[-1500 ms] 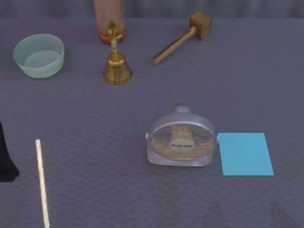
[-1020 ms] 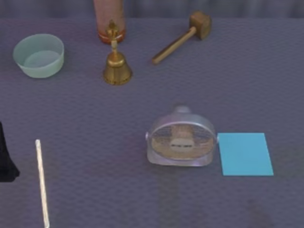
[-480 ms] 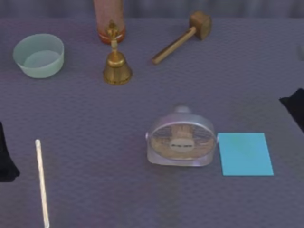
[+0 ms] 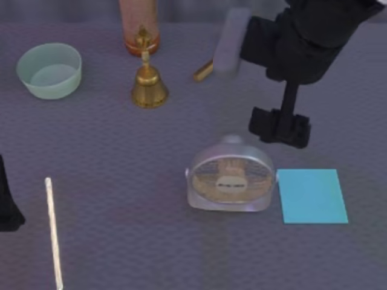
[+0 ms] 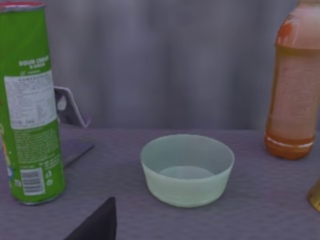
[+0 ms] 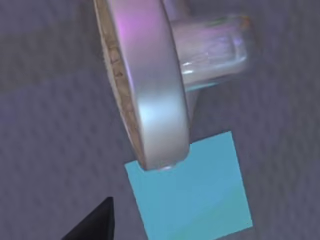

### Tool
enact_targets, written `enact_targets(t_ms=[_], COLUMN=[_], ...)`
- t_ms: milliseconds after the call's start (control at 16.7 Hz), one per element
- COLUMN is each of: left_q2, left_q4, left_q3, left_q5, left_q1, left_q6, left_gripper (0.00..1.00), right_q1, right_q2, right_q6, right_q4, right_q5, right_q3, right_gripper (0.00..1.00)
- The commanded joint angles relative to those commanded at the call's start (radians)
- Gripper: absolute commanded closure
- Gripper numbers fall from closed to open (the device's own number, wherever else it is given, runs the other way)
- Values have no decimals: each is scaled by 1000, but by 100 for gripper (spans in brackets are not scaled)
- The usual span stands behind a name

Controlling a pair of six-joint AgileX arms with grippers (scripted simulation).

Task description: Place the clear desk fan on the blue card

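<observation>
The clear desk fan (image 4: 230, 178) stands upright on its flat base in the middle of the table, its grille and tan blades facing the front. The blue card (image 4: 312, 195) lies flat just to its right, nearly touching it. My right gripper (image 4: 280, 128) hangs open above the table, just behind the fan's right shoulder and apart from it. In the right wrist view the fan (image 6: 150, 90) shows edge-on with the blue card (image 6: 195, 195) beside its base, and one dark fingertip (image 6: 102, 215) shows. My left gripper (image 4: 7, 208) is parked at the left edge.
At the back stand a pale green bowl (image 4: 49, 70), a brass bell (image 4: 149, 81) and an orange bottle (image 4: 139, 27). A wooden mallet's handle (image 4: 204, 70) pokes out from under the right arm. A thin stick (image 4: 53, 232) lies front left. A green can (image 5: 27, 100) stands near the bowl (image 5: 187, 169).
My right arm has swung in from the right edge to above the table behind the fan, and now covers most of the mallet. Fan, card and left arm have not moved.
</observation>
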Motion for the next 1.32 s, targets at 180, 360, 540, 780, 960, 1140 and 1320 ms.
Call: enact_targets(t_ms=[180,360,540,780,960,1140,1320], left_q2=[0,0,0,0,0,0,0], left_q4=[0,0,0,0,0,0,0], left_q3=[0,0,0,0,0,0,0], left_q5=[0,0,0,0,0,0,0], left_q1=[0,0,0,0,0,0,0], left_q6=[0,0,0,0,0,0,0], left_gripper=[0,0,0,0,0,0,0], right_q1=[61,96,101,97,100,102,103], right_q2=[188,290,306,304,293,278,273], right_q6=[-65,-102,-108,-108,-109,-107,-107], right_q4=[-135,-213,-226,-220,-154,-52,-7], right_q5=[1,1,1,1,1,1,1], right_q3=[184,281,297,291,218,91,45], right_gripper=[0,0,0,0,0,0,0])
